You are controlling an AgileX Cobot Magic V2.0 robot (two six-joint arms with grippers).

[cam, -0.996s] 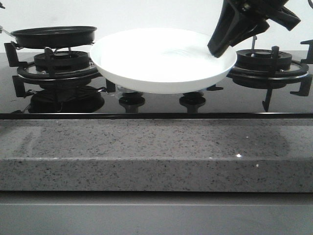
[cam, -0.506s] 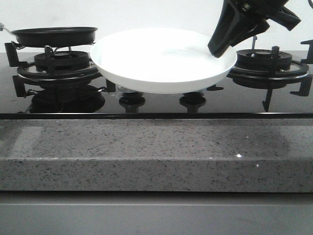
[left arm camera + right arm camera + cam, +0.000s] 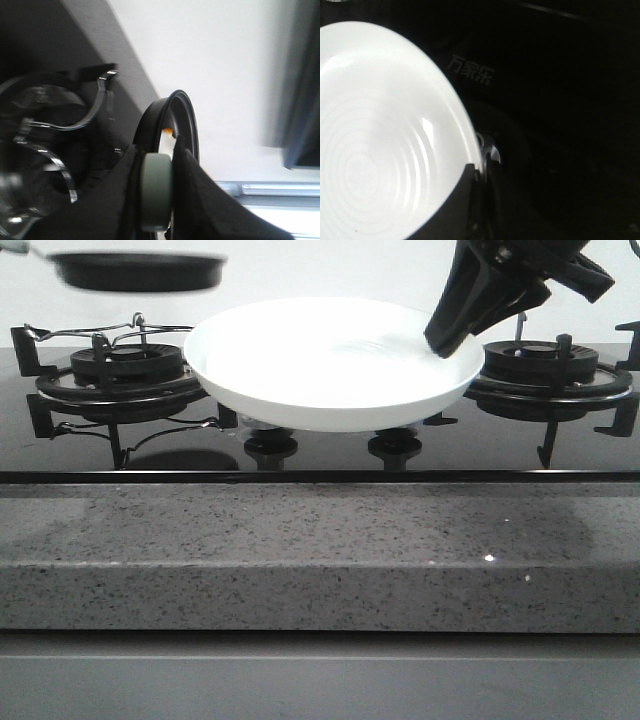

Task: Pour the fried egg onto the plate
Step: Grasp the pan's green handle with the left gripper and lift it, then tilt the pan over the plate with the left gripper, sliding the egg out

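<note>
Left tool (image 3: 157,200) grips the pan (image 3: 137,270) handle, upper left; right tool (image 3: 455,335) pinches the plate (image 3: 330,365) rim. Tilt slowly so the egg (image 3: 167,142) slides centrally.

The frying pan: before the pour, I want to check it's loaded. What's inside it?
In the left wrist view, a cream-white sliver with an orange tip, the fried egg, shows inside the frying pan. The pan's handle covers the rest.

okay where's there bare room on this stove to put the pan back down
The left burner under the lifted pan is bare. The middle is crowded by the plate held in the right gripper. The granite ledge in front is open.
</note>
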